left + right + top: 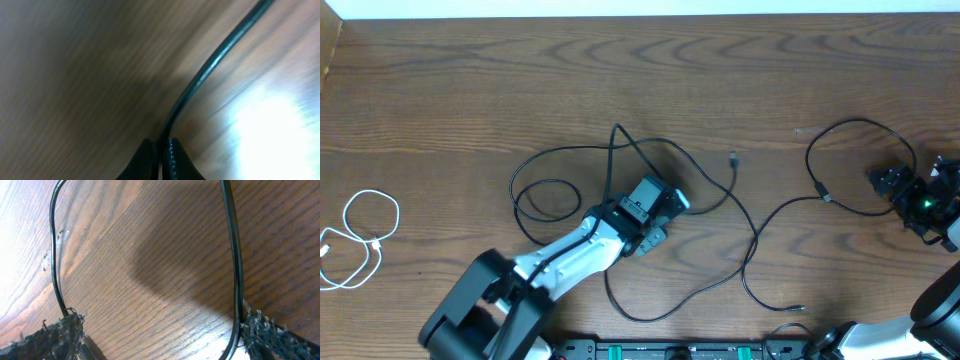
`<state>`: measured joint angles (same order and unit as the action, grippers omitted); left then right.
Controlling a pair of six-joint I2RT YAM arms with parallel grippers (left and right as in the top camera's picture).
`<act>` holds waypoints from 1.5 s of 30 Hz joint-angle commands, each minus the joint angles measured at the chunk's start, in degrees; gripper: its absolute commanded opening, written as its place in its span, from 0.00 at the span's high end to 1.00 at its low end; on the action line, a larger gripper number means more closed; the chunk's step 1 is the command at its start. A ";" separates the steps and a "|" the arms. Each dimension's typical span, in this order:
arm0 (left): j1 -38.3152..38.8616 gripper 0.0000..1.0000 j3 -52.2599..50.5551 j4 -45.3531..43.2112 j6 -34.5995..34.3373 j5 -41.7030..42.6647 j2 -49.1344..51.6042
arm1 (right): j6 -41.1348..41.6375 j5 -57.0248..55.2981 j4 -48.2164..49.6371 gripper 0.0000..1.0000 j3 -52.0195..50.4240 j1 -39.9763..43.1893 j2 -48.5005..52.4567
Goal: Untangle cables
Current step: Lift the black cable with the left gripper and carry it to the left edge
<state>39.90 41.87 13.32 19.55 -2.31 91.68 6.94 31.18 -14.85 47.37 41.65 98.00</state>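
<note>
Several thin black cables (pixel 720 205) lie looped and crossed at the table's middle, with a small plug end (pixel 733 157). My left gripper (pixel 663 205) is down among them, and its jaws (pixel 161 152) are shut on one black cable (pixel 210 65) that runs up to the right. Another black cable (pixel 850 125) loops at the right to my right gripper (pixel 918 200). In the right wrist view that gripper (pixel 160 340) is open, and the black loop (pixel 232 255) runs along both fingers. A white cable (pixel 365 240) lies coiled apart at the far left.
The wooden table (pixel 440 90) has its back edge along the top of the overhead view. A dark rail (pixel 680 350) runs along the front edge. A black cable tail ends in a plug (pixel 801 308) near the front.
</note>
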 commanded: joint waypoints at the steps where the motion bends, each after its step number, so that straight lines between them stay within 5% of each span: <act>1: -0.24 0.92 0.11 3.02 -2.27 -18.95 -5.81 | -0.37 0.04 -0.57 0.01 -0.57 -0.50 0.72; 7: -0.31 0.93 0.09 6.80 -2.25 -39.06 -16.39 | -0.37 0.04 -0.55 0.01 -0.57 -0.50 0.72; 13: -0.35 0.92 0.11 6.73 -2.23 -42.73 -29.55 | -0.39 0.07 -0.52 0.01 -0.57 -0.50 0.72; 22: -4.33 0.93 0.11 5.46 -2.25 -51.84 -35.71 | -0.39 0.07 -0.13 0.01 -0.57 -0.50 0.72; 31: -20.37 0.92 0.09 -1.09 -2.27 -65.31 -35.71 | -0.39 0.07 -0.15 0.01 -0.57 -0.50 0.72; 36: -37.07 0.93 0.09 -15.43 -2.25 -65.24 -35.63 | -0.42 0.04 -0.13 0.01 -0.57 -0.50 0.72; 45: -60.92 0.93 0.11 -27.87 -2.25 -50.58 -33.88 | -0.37 0.04 -0.11 0.01 -0.57 -0.50 0.72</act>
<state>-15.55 41.58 -12.12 17.85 -59.31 56.77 6.96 31.31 -14.70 47.37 41.54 98.00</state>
